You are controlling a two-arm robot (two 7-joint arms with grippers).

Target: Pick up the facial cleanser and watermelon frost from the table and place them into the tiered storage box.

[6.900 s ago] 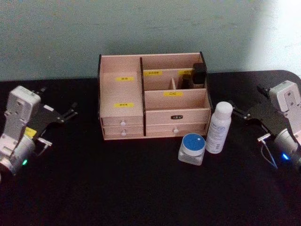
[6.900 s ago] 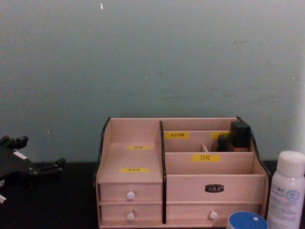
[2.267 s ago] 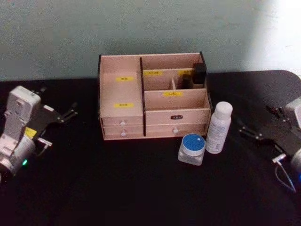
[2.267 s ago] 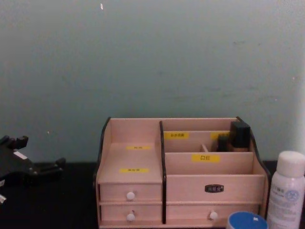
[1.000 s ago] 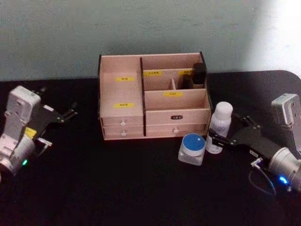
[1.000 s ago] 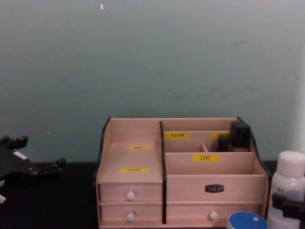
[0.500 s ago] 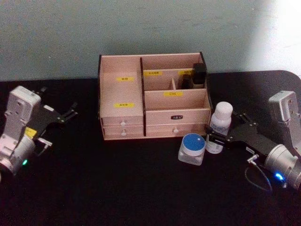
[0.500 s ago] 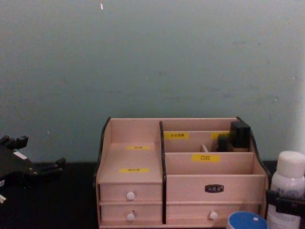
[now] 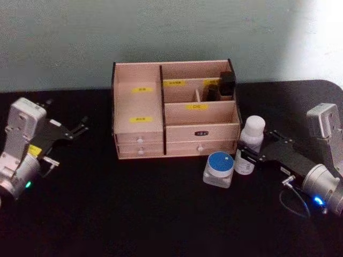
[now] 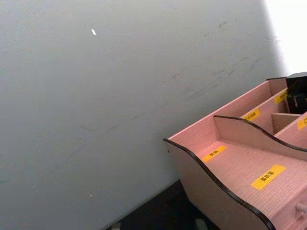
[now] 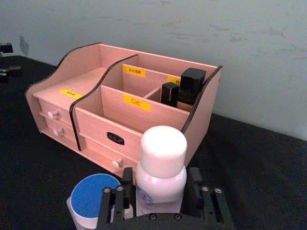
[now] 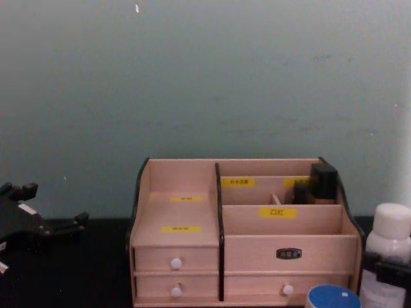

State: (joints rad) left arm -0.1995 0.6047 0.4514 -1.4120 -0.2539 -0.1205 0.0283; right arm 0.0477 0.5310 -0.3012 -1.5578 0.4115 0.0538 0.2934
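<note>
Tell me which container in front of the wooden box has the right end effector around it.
The tall white-capped bottle; the blue-lidded jar beside it stands outside the right end effector.

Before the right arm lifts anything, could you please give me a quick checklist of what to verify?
1. Right gripper set around the white bottle: ok.
2. Hold on the bottle firm enough to lift: cannot tell.
3. Bottle upright on the table: ok.
4. Clearance from the blue-lidded jar: not ok; it sits right beside the bottle and could be knocked.
5. Room in the tiered storage box: ok; the front right compartment looks free, with dark containers in the rear right one.
6. Left gripper out of the way: ok; it is open at the table's left side.
</note>
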